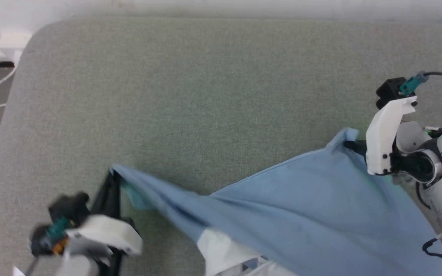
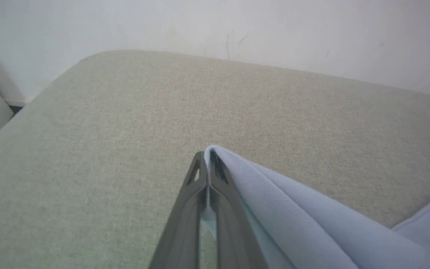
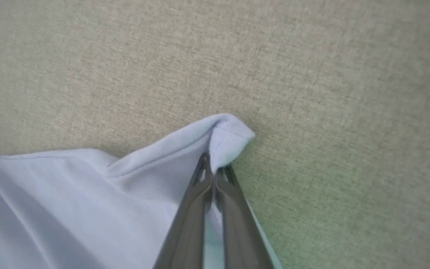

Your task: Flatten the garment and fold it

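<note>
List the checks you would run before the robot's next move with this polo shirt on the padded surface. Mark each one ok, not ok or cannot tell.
1. The left jaws shut on a corner of the garment: ok.
2. The right jaws shut on its other far corner: ok.
3. Edge between the two grips straight: not ok, it dips in the middle.
4. Cloth lying flat: not ok, folds run from the left grip.
5. Room on the grey-green surface beyond the garment: ok.
6. How the white collar end lies: cannot tell, it runs off the head view's bottom edge.
</note>
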Available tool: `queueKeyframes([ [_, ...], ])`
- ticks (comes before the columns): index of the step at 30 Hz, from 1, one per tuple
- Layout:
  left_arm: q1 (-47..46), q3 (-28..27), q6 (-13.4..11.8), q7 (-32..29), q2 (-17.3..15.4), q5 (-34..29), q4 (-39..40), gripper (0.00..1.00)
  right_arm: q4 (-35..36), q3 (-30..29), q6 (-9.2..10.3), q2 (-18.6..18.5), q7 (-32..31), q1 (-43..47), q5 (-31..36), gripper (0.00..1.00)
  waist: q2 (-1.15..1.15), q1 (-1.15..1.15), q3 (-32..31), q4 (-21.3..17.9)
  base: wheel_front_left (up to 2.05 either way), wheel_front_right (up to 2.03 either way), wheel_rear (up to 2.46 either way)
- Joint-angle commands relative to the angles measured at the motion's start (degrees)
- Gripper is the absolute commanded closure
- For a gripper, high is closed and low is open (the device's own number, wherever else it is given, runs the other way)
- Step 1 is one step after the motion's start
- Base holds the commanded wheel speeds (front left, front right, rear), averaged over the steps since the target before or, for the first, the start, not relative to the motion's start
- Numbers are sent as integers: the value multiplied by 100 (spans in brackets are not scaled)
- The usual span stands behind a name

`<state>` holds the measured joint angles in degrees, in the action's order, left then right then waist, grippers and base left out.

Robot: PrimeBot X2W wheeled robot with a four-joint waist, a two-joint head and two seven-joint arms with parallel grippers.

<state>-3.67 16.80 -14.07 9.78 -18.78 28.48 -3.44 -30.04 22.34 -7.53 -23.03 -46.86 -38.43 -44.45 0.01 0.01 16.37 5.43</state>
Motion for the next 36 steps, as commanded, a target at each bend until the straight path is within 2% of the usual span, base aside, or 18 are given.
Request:
queueKeyframes([
  [1,-287,-94,47,-51,-193,-91,87,100,65,4,4,50,190,90,-59,100,-1,-1,-244,-47,0,0,0],
  [6,-1148,-294,233,-419,-764,-215,253,100,252,-289,4,-36,1004,-97,-62,100,-1,-1,-621,-189,0,0,0],
  [11,-2444,-247,603,-848,-1031,-257,-142,100,-4,-667,4,-54,1687,-538,288,100,-1,-1,-848,-318,0,0,0],
  [15,-3783,-83,974,-1045,-982,-304,-1099,100,-521,-1112,4,30,2065,-1113,552,100,-1,-1,-782,-389,0,0,0],
  [20,-5434,24,1230,-1001,-870,-481,-2294,100,-1159,-1599,4,121,2839,-2143,1158,100,-1,-1,-408,-557,0,0,0],
  [28,-7870,61,1349,-404,-834,-875,-3586,100,-1685,-1954,4,243,3971,-4028,2133,100,-1,-1,558,-824,0,0,0],
  [36,-9077,71,1390,26,-866,-1032,-4200,100,-1876,-2080,4,302,4531,-5122,2624,100,-1,-1,1247,-890,0,0,0],
])
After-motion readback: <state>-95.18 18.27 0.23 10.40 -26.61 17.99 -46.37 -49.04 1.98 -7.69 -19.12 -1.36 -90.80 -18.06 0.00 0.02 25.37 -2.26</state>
